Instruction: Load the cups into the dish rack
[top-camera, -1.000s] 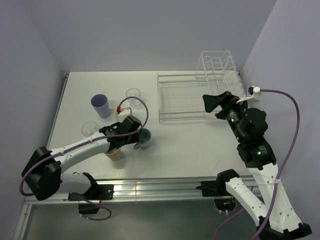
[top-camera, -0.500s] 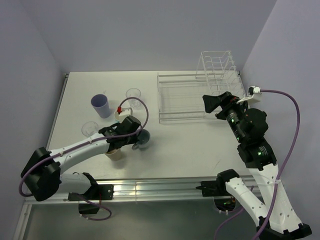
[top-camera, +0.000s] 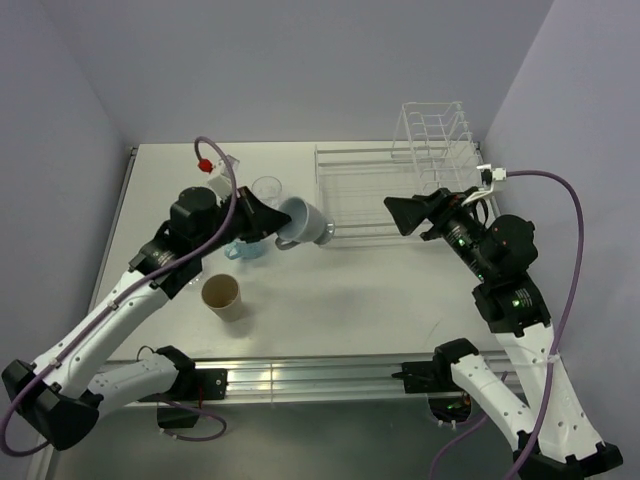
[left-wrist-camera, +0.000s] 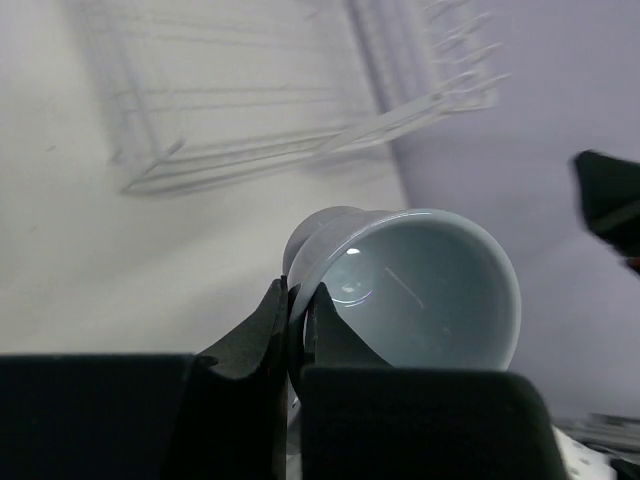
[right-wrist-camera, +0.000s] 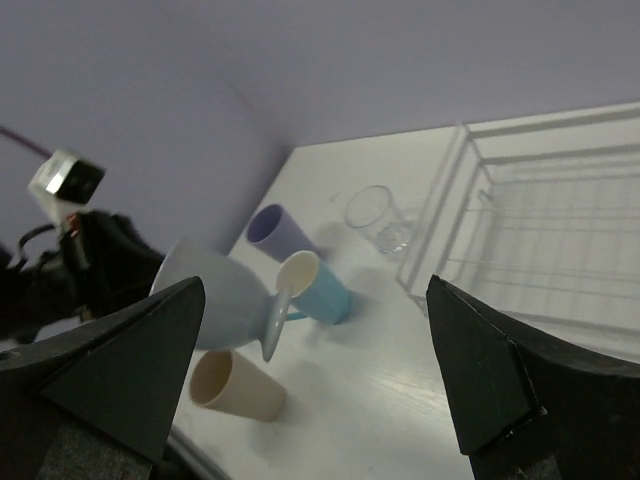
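Mug (top-camera: 303, 222) gripped at rim, short of rack (top-camera: 360, 240)

Nearest, a tan cup (top-camera: 222, 295) stood on the table. The left gripper (left-wrist-camera: 297, 320) was clenched on the blue mug's rim, holding it tilted above the table just left of the rack, likely for loading. The right gripper (right-wrist-camera: 315, 370) hung released by the rack's front, grasping nothing.

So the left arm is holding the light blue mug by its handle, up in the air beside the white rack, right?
Not quite. The left gripper pinches the light blue mug by its rim instead, as the left wrist view shows. The rest holds: the mug is up in the air beside the dish rack.
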